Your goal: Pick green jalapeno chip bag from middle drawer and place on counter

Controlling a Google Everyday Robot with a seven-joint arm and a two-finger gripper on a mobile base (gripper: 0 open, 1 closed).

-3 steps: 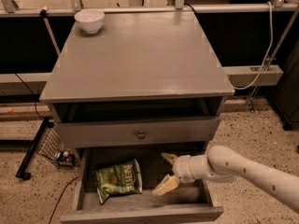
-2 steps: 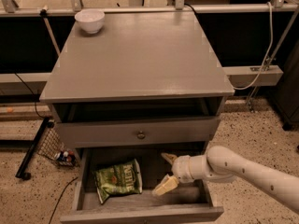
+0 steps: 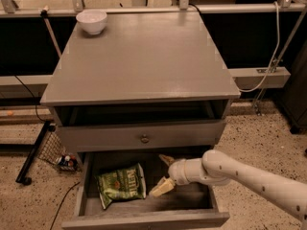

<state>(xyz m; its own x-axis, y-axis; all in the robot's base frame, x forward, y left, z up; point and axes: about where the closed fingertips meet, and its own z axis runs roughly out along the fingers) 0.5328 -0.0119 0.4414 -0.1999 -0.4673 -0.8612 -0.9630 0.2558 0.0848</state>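
1. Currently, the hand is positioned inside the middle drawer, over the right half of its floor. It is carried by a white arm that enters from the lower right.
2. Hand state: the two pale fingers are spread wide apart. One finger points toward the back of the drawer; the other angles down toward the front left. Nothing is held between them.
3. Contact: the tip of the lower finger lies just beside the right edge of the green jalapeno chip bag. Whether it touches the bag cannot be determined.
4. Bag position: the green jalapeno chip bag lies flat on the grey drawer floor, in the left half, printed face up and slightly tilted. Its foil is crinkled.
5. Drawer state: the middle drawer is pulled out, with its left wall, front wall and floor exposed.
6. Directly above it, a grey drawer front with a small round knob is pushed in. Above that front, a dark open slot runs under the tabletop.
7. Tabletop load: a white bowl stands at the far left corner, well apart from the hand and the bag.
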